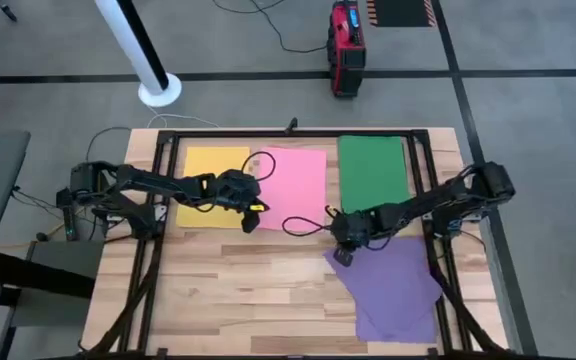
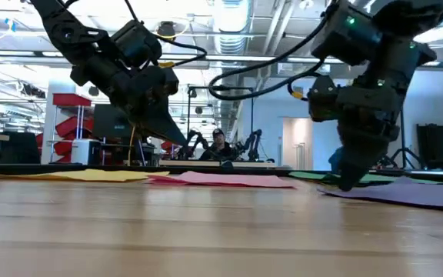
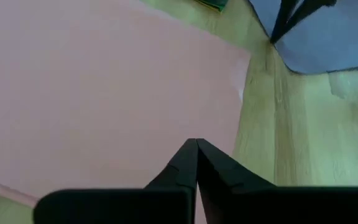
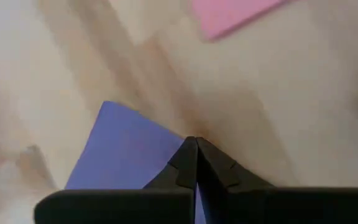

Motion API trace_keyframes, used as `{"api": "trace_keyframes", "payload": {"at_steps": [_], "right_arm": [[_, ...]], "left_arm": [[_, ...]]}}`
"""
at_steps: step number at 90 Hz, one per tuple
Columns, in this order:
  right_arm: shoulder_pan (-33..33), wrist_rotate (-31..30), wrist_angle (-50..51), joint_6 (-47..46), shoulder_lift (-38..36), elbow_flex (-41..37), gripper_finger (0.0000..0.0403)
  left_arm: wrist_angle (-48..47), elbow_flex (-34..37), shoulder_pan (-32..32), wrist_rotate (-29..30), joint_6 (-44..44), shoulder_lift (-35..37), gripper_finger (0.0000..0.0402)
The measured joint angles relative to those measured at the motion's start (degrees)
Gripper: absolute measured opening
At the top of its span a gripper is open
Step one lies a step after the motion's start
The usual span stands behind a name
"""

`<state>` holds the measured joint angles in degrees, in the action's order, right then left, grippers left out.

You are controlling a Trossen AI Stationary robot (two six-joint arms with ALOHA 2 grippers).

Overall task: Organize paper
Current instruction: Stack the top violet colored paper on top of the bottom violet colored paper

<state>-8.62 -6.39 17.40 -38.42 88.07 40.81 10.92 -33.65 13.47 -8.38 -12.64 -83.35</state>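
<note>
yellow sheet (image 1: 215, 185), pink sheet (image 1: 290, 187), green sheet (image 1: 373, 172), purple sheet (image 1: 393, 288), light wood table (image 1: 248, 300), red box (image 1: 345, 45)

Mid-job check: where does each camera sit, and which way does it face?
High: overhead, straight down; both arms, yellow paper, green paper.
Low: table-top height, looking level; both arms.
Left wrist: over pink paper; left pincer shut.
Right wrist: at purple paper corner; right pincer shut.
Shared: both wrist views show pink and purple.

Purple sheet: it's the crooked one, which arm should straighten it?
Right, probably. The right gripper already sits at the purple sheet's far left corner, fingers shut together over its edge. The left gripper is over the pink sheet, farther off, fingers also shut.
</note>
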Motion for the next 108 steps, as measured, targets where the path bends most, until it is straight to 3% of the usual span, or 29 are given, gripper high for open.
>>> {"api": "trace_keyframes", "payload": {"at_steps": [15, 38, 108], "right_arm": [[0.9, -5.4, 4.6, 1.0, -2.3, 0.2, 0.0], [2.0, -7.7, 10.8, 2.6, 0.0, 0.2, 0.0], [-1.5, -2.5, 30.9, -7.6, -1.9, 0.1, 0.0]], "left_arm": [[0.0, 0.0, 0.0, 0.0, 0.0, 0.0, 0.0], [-1.1, 0.0, 0.0, 0.9, 0.4, 0.0, 0.0], [-1.5, 0.0, 0.0, 1.6, 0.0, 0.0, 0.0]]}}
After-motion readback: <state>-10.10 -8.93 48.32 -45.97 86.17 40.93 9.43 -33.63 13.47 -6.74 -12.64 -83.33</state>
